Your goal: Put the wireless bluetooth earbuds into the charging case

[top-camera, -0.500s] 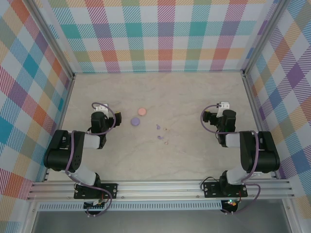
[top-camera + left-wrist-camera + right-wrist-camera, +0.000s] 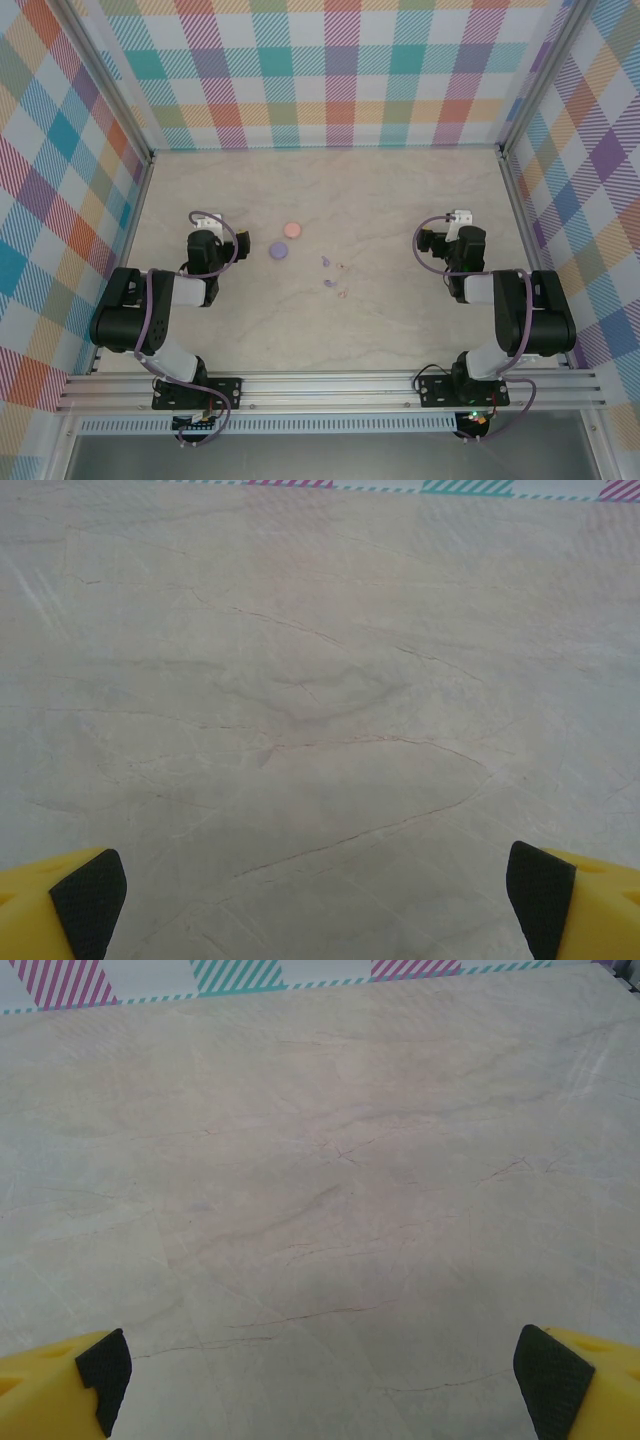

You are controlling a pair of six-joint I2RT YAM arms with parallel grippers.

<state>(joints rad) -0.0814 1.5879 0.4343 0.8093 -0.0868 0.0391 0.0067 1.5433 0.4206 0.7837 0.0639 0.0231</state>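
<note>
Jaws on both arms are seen spread wide, nothing held, with bare bench between them. Farther out, the earbuds are scattered at the middle of the top view, just right of the purple disc. They are judged light, hard and slippery, so each is best pinched softly across its fat part. Which way they point cannot be told; they are too tiny.

Smooth matt marble-veined table; left claw yellow plastic with textured black pads.
</note>
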